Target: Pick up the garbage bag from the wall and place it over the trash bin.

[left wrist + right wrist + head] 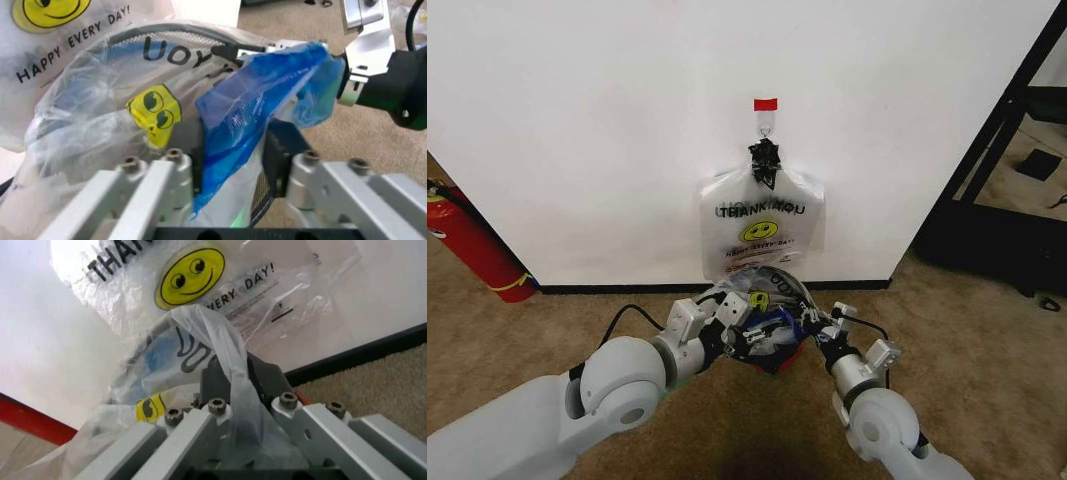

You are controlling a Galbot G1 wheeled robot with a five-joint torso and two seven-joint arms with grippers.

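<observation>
The garbage bag (749, 292), crinkly translucent white with a yellow smiley and a blue patch, is stretched between my two grippers just in front of the wall (607, 120). It drapes over the trash bin (779, 274), whose dark rim and red base show through and below it. My left gripper (743, 322) is closing on the bag's blue part (267, 100), which runs between its fingers (193, 167). My right gripper (815, 326) is shut on a white strip of the bag (203, 327). The bin's mesh (261, 186) shows behind the plastic.
A flat bundle of identical bags (762, 225) hangs from a hook (765, 125) under a red tape strip on the wall. A red fire extinguisher (472, 245) stands at the left. A black frame (997, 150) stands at the right. Brown carpet lies all around.
</observation>
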